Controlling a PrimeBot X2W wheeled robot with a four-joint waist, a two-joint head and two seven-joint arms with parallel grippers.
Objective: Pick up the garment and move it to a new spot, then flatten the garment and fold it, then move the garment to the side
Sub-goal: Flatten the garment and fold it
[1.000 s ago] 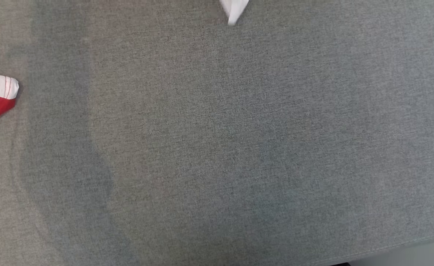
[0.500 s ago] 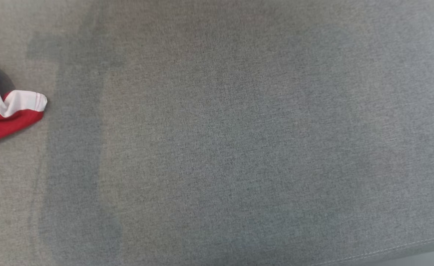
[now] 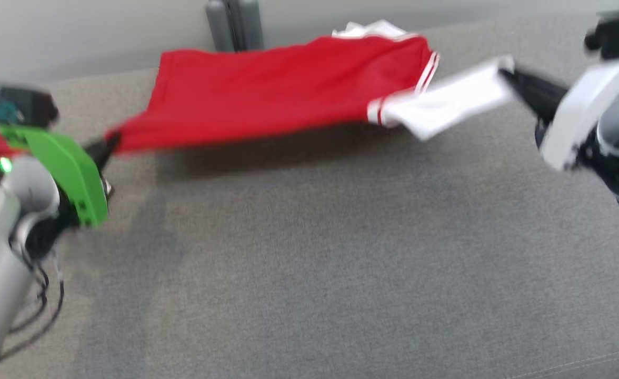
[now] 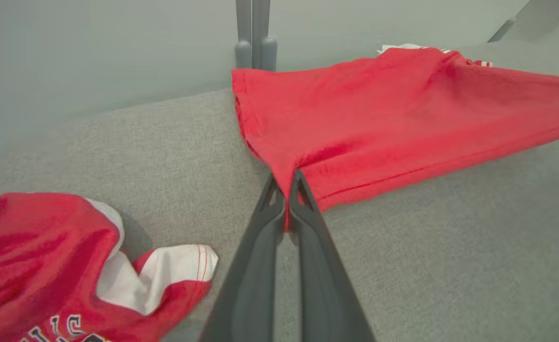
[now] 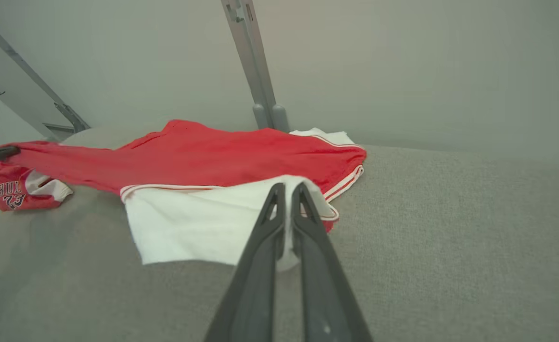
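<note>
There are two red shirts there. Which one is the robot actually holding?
The spread-out red garment, stretched between the left tool and the right tool. The crumpled lettered garment lies loose on the grey surface.

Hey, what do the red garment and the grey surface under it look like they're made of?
The red garment: soft, thin cloth, probably cotton or polyester jersey; matte, it drapes and creases, with a stitched hem. The grey surface: woven upholstery-type fabric, matte and heathered, with a visible weave and a stitched seam near its edge.
</note>
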